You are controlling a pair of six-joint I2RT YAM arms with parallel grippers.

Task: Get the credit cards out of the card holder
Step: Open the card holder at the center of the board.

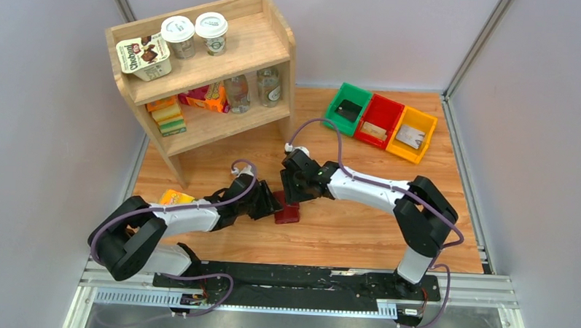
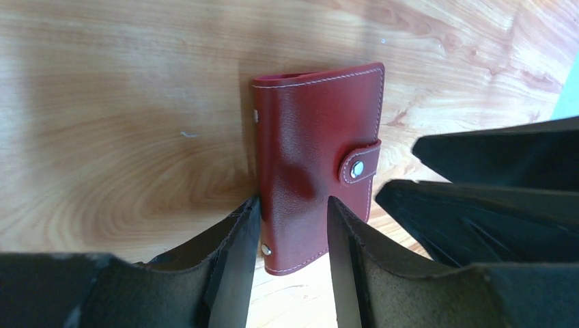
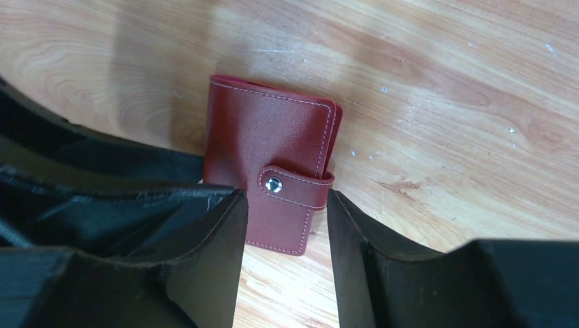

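The card holder (image 1: 286,213) is a maroon folding wallet lying flat on the wooden table, folded shut with its snap tab (image 3: 293,186) fastened. The credit cards are hidden inside it. My left gripper (image 2: 293,205) is open. One fingertip sits by the holder's (image 2: 307,130) spine edge and the other is over its cover. My right gripper (image 3: 287,198) is also open, with its fingertips on either side of the tab end of the holder (image 3: 266,130). From above, the left gripper (image 1: 268,204) and right gripper (image 1: 294,191) meet over the wallet from opposite sides, nearly touching.
A wooden shelf (image 1: 203,73) with cups, bottles and boxes stands at the back left. Green (image 1: 346,89), red (image 1: 383,101) and yellow (image 1: 429,122) bins sit at the back right, each with a small flat piece inside. A yellow packet (image 1: 175,197) lies by the left arm.
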